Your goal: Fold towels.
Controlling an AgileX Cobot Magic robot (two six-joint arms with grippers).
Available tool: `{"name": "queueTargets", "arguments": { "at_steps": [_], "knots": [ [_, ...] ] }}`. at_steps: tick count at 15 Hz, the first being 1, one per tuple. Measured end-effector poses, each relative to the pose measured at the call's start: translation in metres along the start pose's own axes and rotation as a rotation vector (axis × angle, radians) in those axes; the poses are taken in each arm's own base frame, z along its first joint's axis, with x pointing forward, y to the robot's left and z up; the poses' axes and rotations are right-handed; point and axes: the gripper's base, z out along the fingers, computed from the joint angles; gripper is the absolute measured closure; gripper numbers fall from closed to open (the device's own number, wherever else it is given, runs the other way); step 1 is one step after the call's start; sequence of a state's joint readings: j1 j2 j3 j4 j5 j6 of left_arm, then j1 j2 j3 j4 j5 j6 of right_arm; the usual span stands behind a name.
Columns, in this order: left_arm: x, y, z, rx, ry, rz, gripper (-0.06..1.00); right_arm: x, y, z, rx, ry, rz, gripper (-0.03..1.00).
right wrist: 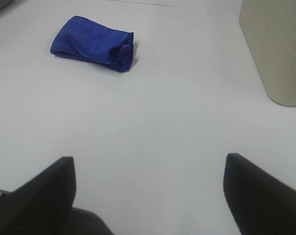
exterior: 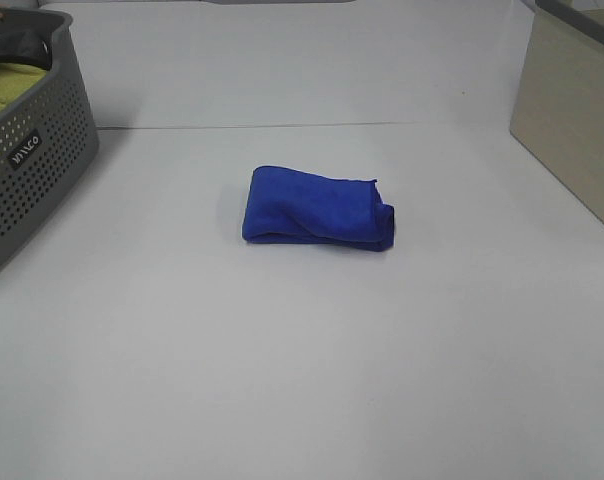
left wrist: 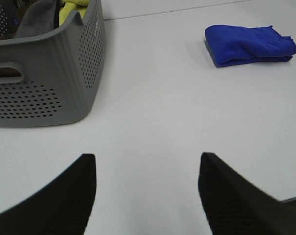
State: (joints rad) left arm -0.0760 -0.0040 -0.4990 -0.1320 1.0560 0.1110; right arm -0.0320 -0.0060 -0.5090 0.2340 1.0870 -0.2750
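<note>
A royal-blue towel (exterior: 317, 207) lies folded into a thick bundle in the middle of the white table, with its layered edges toward the right. The left wrist view shows the towel (left wrist: 250, 45) far off from my left gripper (left wrist: 147, 188), which is open and empty over bare table. My right gripper (right wrist: 149, 188) is also open and empty, well back from the towel (right wrist: 94, 44). Neither arm appears in the exterior high view.
A grey perforated basket (exterior: 27, 160) stands at the left edge of the table and holds a yellow-green cloth (exterior: 7, 85) and dark fabric; it is close to my left gripper in the left wrist view. A beige box (exterior: 572, 110) stands at the right.
</note>
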Motion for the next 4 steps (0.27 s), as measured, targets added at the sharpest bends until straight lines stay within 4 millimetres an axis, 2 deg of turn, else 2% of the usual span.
{"name": "queueTargets", "arguments": {
  "at_steps": [4],
  "knots": [
    [0.0001, 0.0000, -0.0001, 0.000, -0.001, 0.000, 0.35, -0.0002, 0.0006, 0.0000, -0.008, -0.002, 0.003, 0.19]
  ]
}}
